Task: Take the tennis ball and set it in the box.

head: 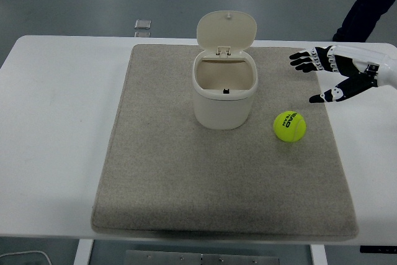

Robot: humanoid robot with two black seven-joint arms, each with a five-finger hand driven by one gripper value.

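Note:
A yellow-green tennis ball [289, 126] lies on the grey mat [161, 178], to the right of a cream bin-shaped box [224, 94] whose hinged lid [226, 30] stands open. My right hand [322, 74] comes in from the right edge, fingers spread and empty, hovering above and to the right of the ball, apart from it. The left arm does not show.
The mat lies on a white table [56, 110]. A small grey square object [142, 25] lies at the table's far edge. A person's leg [366, 10] shows at the top right beyond the table.

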